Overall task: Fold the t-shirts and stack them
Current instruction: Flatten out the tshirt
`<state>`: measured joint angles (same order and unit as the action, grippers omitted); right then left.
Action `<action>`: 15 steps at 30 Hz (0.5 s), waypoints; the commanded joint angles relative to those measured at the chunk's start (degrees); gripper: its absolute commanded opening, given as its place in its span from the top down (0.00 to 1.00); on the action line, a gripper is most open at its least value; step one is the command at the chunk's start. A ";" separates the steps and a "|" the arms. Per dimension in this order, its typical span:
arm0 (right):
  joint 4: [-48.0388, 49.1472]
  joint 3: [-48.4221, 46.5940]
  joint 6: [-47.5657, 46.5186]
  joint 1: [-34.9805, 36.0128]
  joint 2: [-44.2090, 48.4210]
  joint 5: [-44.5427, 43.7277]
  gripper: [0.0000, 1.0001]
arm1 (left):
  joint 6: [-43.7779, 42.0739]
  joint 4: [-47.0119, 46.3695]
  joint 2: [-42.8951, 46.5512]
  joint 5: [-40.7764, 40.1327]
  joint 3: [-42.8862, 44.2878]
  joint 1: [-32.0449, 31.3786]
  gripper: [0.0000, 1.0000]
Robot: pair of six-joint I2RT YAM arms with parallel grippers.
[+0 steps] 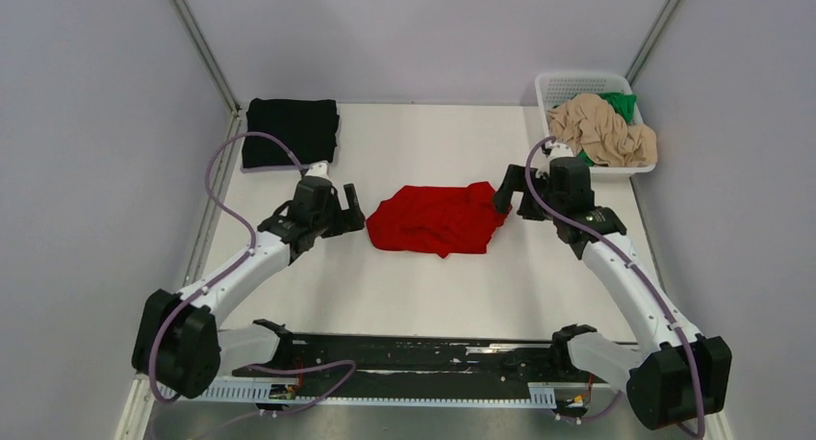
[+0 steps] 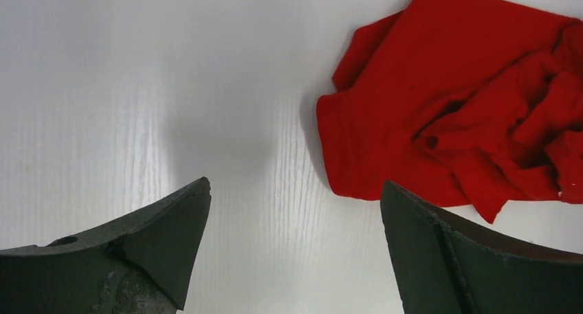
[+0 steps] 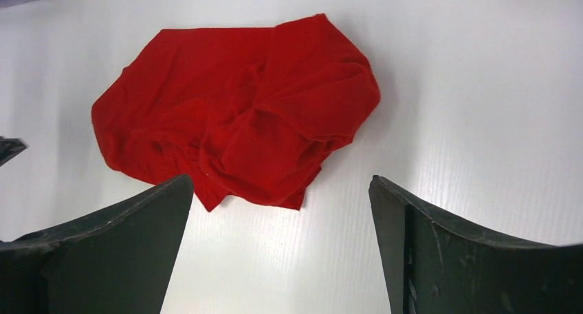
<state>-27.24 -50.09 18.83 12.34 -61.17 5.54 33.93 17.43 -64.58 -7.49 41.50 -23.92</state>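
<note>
as the overhead view shows, the red t-shirt [image 1: 438, 219] lies crumpled on the bench [image 1: 404, 296]. left wrist: my left pincer [image 2: 295, 183] stands apart beside its hem. right wrist: right pincer [image 3: 280, 178] apart too; i'd pinch opposite corners, spreading it flat.

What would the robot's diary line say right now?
red t-shirt: crumpled, centre | black t-shirt: folded | left end effector: open | right end effector: open

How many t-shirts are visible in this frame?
4: black shirt folded, far left; red shirt crumpled mid-table; beige shirt and green shirt in the basket, where more may be hidden.
</note>
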 commanded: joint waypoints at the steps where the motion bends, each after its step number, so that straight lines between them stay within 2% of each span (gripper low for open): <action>1: 1.29 -4.78 -2.20 4.95 -3.21 -1.76 0.00 | 1.87 -7.61 -8.20 4.99 2.15 0.02 0.00; 3: 1.29 -6.23 -1.61 7.41 -6.45 -3.84 0.02 | 2.49 -9.24 -12.39 6.44 3.20 0.04 0.00; 7: 1.20 -10.17 -1.93 11.49 -14.77 -11.98 0.04 | 2.28 -11.41 -19.47 8.51 5.48 0.02 0.10; 11: 1.40 -17.40 -1.90 11.72 -24.81 -15.95 0.05 | 1.92 -13.16 -25.99 10.65 7.76 0.02 0.14; 15: 1.03 -24.96 -3.05 11.66 -34.73 -17.63 0.07 | 2.07 -14.45 -31.39 13.90 10.14 0.02 0.25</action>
<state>-27.20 -67.40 17.39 24.18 -89.49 -7.01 35.59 6.81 -92.86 2.35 48.69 -23.92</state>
